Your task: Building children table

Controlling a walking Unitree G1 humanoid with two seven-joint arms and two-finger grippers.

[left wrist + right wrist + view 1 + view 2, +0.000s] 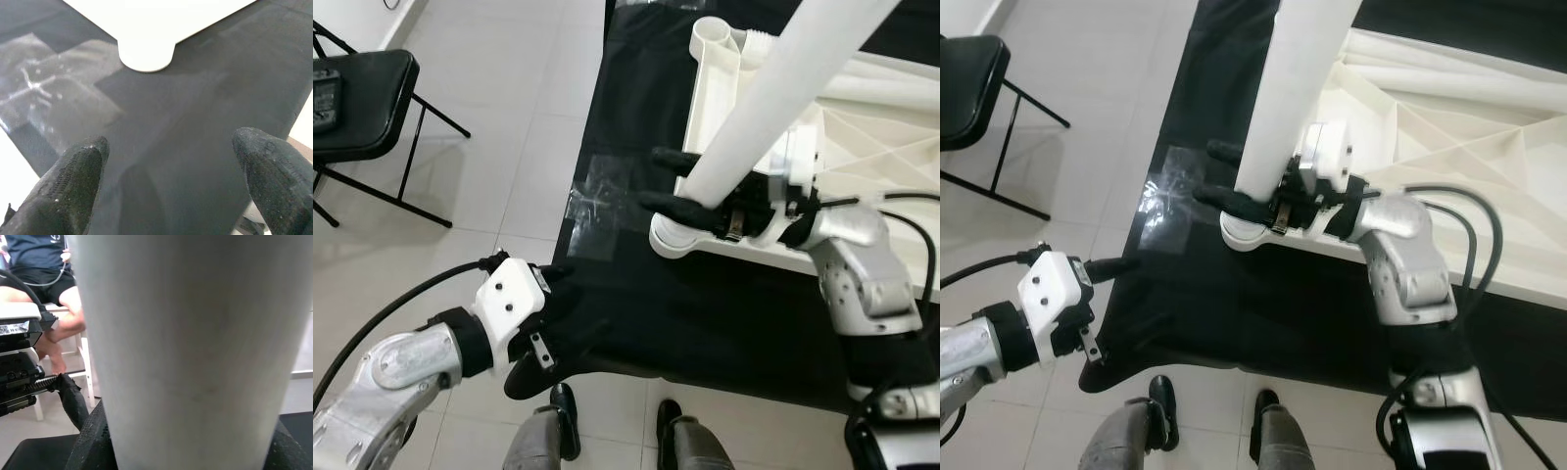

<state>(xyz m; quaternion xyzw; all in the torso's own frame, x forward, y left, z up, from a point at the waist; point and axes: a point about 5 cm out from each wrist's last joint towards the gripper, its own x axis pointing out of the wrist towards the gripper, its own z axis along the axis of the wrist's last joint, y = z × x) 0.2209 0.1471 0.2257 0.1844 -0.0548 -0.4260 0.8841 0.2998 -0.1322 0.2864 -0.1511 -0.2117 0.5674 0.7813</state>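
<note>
Left gripper (168, 191) spread wide over black-covered table corner; right gripper (690, 186) clamps leg (773, 88) at tabletop (862, 147) corner socket.

A black-covered table (636, 313) on the tiled floor (509, 117) bears the white tabletop (862, 127).

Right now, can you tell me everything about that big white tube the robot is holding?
The long white plastic-looking table leg is a smooth, round tube that widens toward the camera. It stands nearly upright, slightly tilted, with its lower end at the round corner socket of the upside-down white table top, which lies on a black-covered table. The right gripper grasps it near the bottom, one black finger on each side.
</note>
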